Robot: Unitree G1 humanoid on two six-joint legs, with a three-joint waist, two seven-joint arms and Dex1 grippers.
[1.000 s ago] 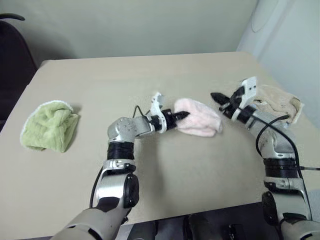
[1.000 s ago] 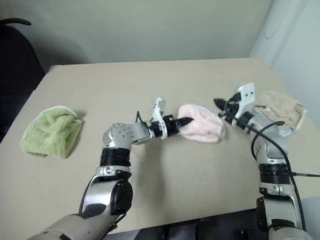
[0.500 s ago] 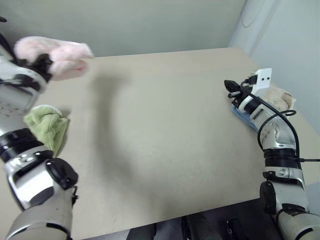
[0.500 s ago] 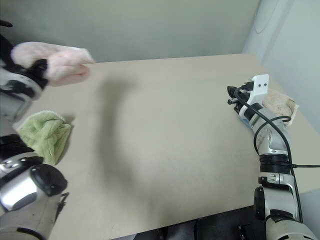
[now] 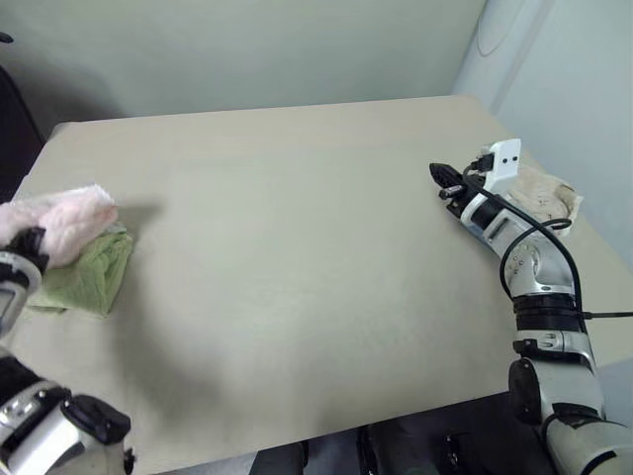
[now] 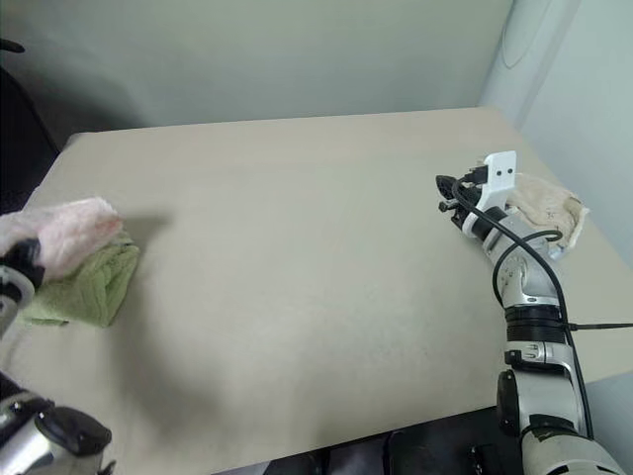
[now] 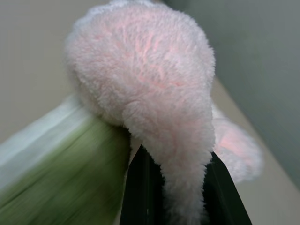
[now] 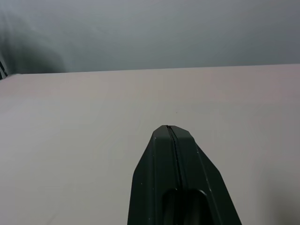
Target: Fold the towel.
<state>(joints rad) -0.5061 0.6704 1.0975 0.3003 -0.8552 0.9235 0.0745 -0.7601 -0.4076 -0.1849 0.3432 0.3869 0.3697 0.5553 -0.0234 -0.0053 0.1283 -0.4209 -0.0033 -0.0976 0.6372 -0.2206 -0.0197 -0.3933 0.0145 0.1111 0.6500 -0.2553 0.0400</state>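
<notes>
Towel over the green one, ready to set down

Towel is pinched in my left fingers, which are nearly closed on a thick pink bunch of it, held at the counter's left edge just above the green towel. To do this well, I should lower it squarely onto that towel and let go only once it rests flat. My right fingers are shut and empty, near the tan towel. I can read no labels or writing, though the view is soft.

no legible txt anywhere
</notes>
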